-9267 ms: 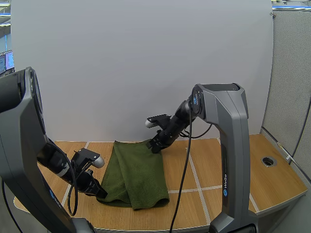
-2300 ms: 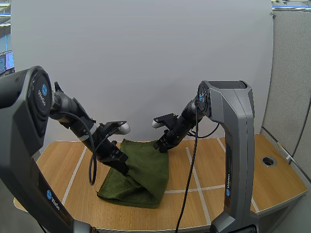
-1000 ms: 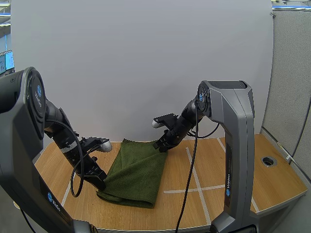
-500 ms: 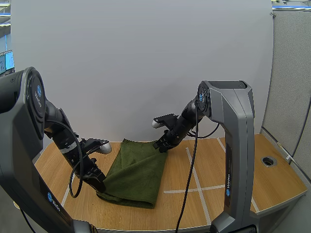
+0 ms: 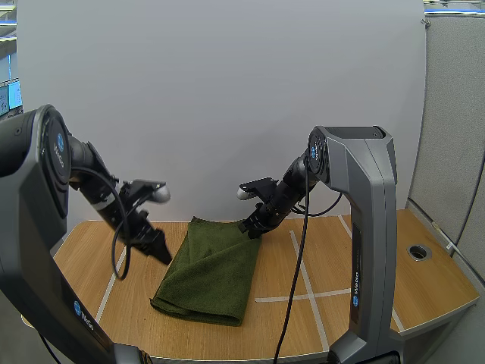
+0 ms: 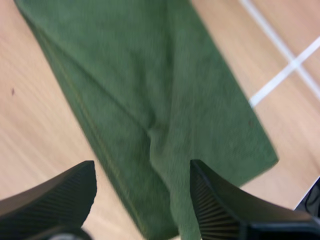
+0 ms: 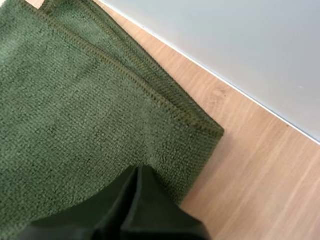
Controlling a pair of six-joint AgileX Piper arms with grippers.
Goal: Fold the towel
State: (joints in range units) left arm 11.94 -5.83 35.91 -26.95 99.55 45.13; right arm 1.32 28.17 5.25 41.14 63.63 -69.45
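From the high view, the dark green towel can be seen lying folded into a long slab on the wooden table, which is crossed by white lines. The left gripper is held up just beside its left edge, and the right gripper is planted on the far right corner.

Up close, more is given away. The left fingers are spread wide, ribbed faces turned inward, over fuzzy cloth with a soft crease. The right fingers are closed into one dark wedge, tips pressed on looped pile near a stitched hem. Whether any cloth is nipped can't be told.
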